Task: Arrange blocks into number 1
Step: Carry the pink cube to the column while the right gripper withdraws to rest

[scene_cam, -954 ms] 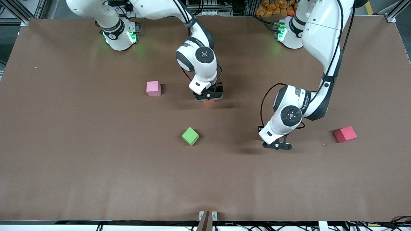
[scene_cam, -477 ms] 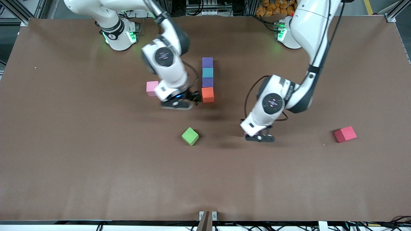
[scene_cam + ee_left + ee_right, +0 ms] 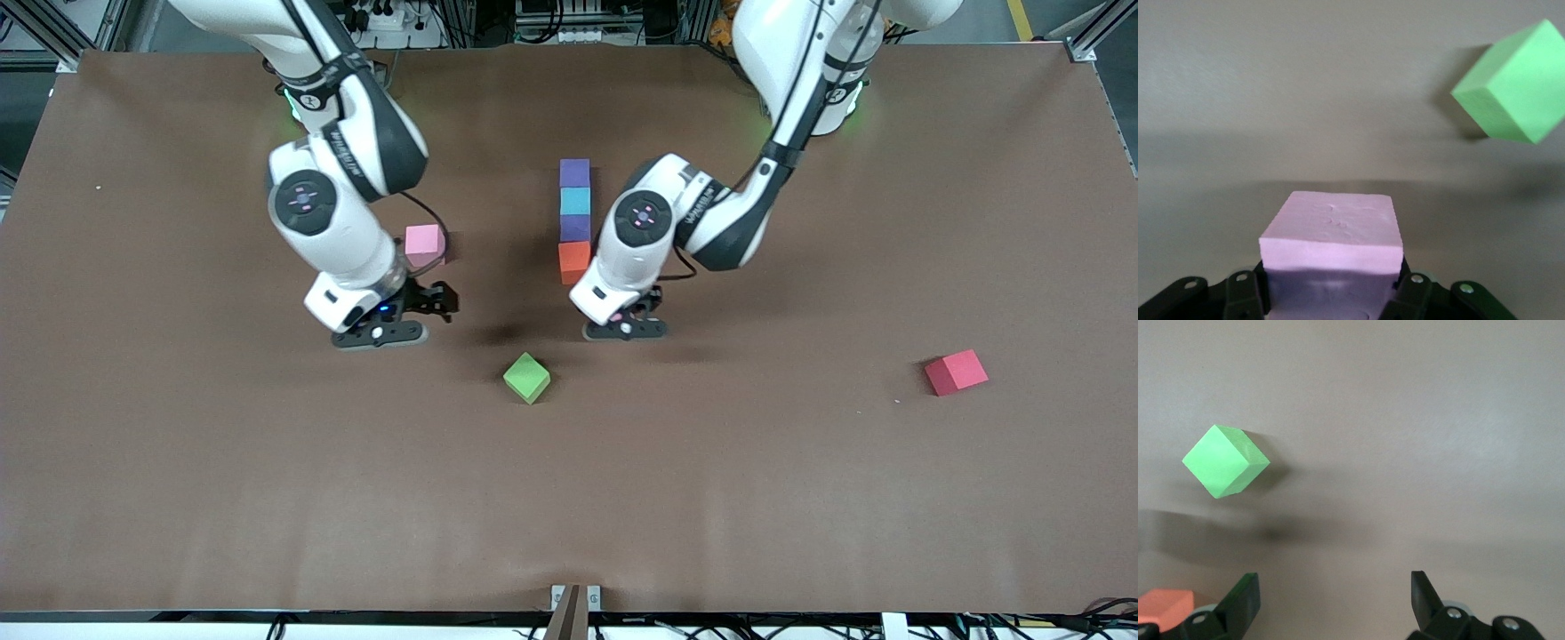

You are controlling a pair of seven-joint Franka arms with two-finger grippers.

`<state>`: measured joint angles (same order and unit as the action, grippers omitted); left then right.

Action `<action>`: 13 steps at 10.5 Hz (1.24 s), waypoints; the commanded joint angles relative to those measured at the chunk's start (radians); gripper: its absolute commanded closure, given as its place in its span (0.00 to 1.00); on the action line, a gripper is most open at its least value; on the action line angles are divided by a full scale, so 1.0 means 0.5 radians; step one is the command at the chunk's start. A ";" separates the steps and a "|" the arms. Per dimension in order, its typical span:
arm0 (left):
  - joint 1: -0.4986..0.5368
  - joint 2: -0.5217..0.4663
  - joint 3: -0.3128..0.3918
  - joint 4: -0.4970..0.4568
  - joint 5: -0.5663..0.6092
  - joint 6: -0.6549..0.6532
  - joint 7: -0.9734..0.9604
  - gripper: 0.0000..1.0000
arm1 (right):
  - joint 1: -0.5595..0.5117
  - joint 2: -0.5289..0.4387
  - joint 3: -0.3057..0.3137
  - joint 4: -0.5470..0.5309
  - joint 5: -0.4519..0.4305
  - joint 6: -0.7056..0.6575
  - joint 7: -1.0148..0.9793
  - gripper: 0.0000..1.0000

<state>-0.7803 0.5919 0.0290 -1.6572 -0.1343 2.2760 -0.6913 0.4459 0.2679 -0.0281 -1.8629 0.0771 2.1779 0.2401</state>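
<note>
**Surface**: brown, matte; carries seven blocks, with an eighth held above it.

**Column of four blocks**, edge to edge, running from 12 to 6 o'clock in the front view near the middle of the surface:
- first purple block, at the 12 o'clock end
- sky-blue block, touching it at its 6 o'clock
- second purple block, next in line
- orange block, at the 6 o'clock end, partly covered by the left arm

**Loose blocks:**
- pink block, apart from the column at its 9 o'clock, toward the right arm's end
- green block, turned corner-on, nearer the front camera than the column, at about 7 o'clock of the orange block
- red block, alone, well apart toward the left arm's end

**Left pincer**: over bare surface at about 5 o'clock of the orange block. Its fingers are clamped on either side of a pale lilac block, which is seen clearly only in the left wrist view.

**Right pincer**: over bare surface at about 7 o'clock of the pink block. Its fingers are spread wide with nothing between them. The green block lies ahead of it in the right wrist view.
</note>
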 commanded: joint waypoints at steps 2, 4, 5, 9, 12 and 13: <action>-0.185 0.184 0.163 0.170 -0.197 -0.033 -0.016 1.00 | -0.219 -0.256 0.032 0.063 -0.029 -0.180 -0.103 0.00; -0.213 0.221 0.163 0.188 -0.192 -0.033 -0.013 1.00 | -0.296 -0.427 0.032 0.066 -0.117 -0.336 -0.097 0.00; -0.216 0.221 0.163 0.188 -0.195 -0.033 -0.013 1.00 | -0.345 -0.501 0.038 0.084 -0.166 -0.464 -0.082 0.00; -0.286 0.231 0.178 0.191 -0.204 -0.033 -0.010 1.00 | -0.634 -0.707 0.075 0.258 -0.163 -0.906 -0.115 0.00; -0.323 0.261 0.178 0.188 -0.192 -0.033 -0.007 1.00 | -0.781 -0.662 0.056 0.617 -0.173 -1.333 -0.330 0.00; -0.326 0.261 0.178 0.185 -0.186 -0.033 -0.010 1.00 | -0.830 -0.655 0.047 0.651 -0.167 -1.364 -0.339 0.00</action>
<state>-0.9236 0.7138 0.0969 -1.5815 -0.2075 2.2734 -0.6915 0.0744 -0.0838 -0.0172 -1.5965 0.0092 1.5360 0.0941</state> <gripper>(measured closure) 0.357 0.000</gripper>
